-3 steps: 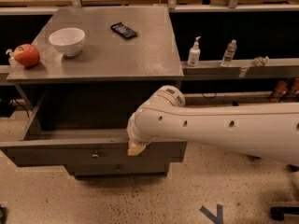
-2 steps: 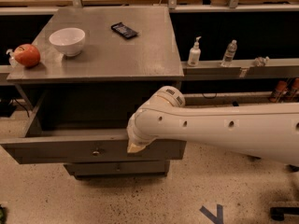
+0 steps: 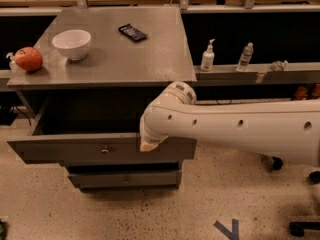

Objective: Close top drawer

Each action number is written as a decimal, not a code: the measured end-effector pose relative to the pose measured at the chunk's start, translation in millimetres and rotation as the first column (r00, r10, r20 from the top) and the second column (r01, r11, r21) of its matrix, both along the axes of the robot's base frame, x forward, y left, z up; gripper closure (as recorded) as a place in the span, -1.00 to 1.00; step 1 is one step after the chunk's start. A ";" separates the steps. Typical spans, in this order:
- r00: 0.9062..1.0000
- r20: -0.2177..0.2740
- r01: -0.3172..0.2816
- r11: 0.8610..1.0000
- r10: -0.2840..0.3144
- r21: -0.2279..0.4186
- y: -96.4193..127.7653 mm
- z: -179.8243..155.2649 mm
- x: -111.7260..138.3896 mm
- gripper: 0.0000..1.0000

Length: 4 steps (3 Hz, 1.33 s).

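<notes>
You have before you: a desk (image 3: 150, 54) of grey metal with a flat top and three drawer fronts beneath it. Entry one, the top drawer (image 3: 65, 151): the widest and tallest front, pulled well out from the desk body, its dark inside open to view between the front panel and the desk's edge, with a small knob (image 3: 105, 150) at the middle of the panel. Entry two, the lower fronts (image 3: 125, 178): two shallower panels below it, set further back. Entry three, the arm (image 3: 240, 131): white and thick, entering from the right edge of your view, crossing the drawer's right half and ending in a rounded joint. Entry four, the tool (image 3: 149, 145): only a pale beige tip shows under that joint, at the top edge of the drawer front, right of the knob; you cannot tell whether it is released or clenched, as the arm covers the rest. On the desk top you have a white bowl (image 3: 71, 44), upright, toward the left; a red apple (image 3: 28, 59) at the left front corner, near the bowl but apart from it; and a dark flat snack bar toward the back, lying slantwise, well apart from both. Right of the desk, a ledge (image 3: 290, 74) carries a white pump bottle (image 3: 207, 56) and a clear bottle (image 3: 245, 56), both upright and near each other. On the speckled floor (image 3: 150, 214) there is a blue tape mark (image 3: 227, 229) near the bottom right.
</notes>
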State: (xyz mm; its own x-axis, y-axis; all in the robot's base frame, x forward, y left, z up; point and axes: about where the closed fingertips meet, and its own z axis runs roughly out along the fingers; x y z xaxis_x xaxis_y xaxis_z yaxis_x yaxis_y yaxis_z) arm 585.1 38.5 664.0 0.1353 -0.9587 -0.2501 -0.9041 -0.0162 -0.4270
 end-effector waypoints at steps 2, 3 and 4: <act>0.996 0.039 0.077 0.996 -0.075 -0.047 -14.3 10.9 47.6 -0.04; 0.993 0.054 0.105 0.993 -0.102 -0.059 -19.3 17.0 64.8 -0.04; 0.989 0.068 0.139 0.987 -0.134 -0.076 -29.4 27.9 81.3 0.04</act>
State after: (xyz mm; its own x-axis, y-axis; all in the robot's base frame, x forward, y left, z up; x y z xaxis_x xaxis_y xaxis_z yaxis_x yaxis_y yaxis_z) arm 666.4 9.0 692.0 0.0143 -0.9859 -0.1667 -0.8718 0.0693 -0.4849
